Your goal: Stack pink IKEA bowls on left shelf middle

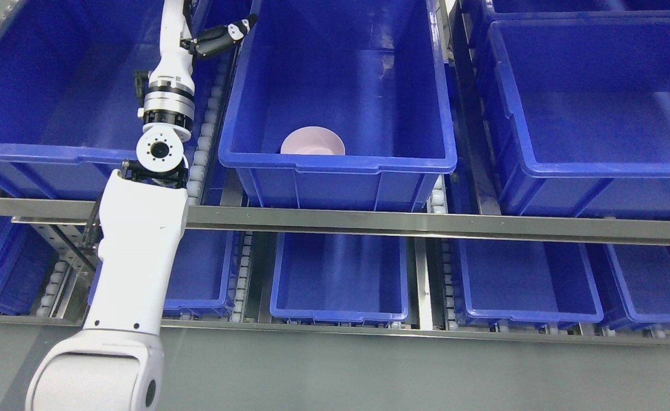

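A pale pink bowl (pixel 313 142) sits at the near wall of the middle blue bin (pixel 338 162) on the upper shelf; its lower part is hidden behind the bin's front rim. My left arm rises from the lower left between the left and middle bins. Its hand (pixel 225 35) is at the top, by the middle bin's left rim, far behind the bowl. Its fingers are out of view, past the picture's top edge.
Large blue bins (pixel 38 103) (pixel 592 103) flank the middle one. A steel rail (pixel 426 224) fronts the shelf. Smaller blue bins (pixel 339 279) stand on the lower level. Roller tracks (pixel 206 131) run between the bins.
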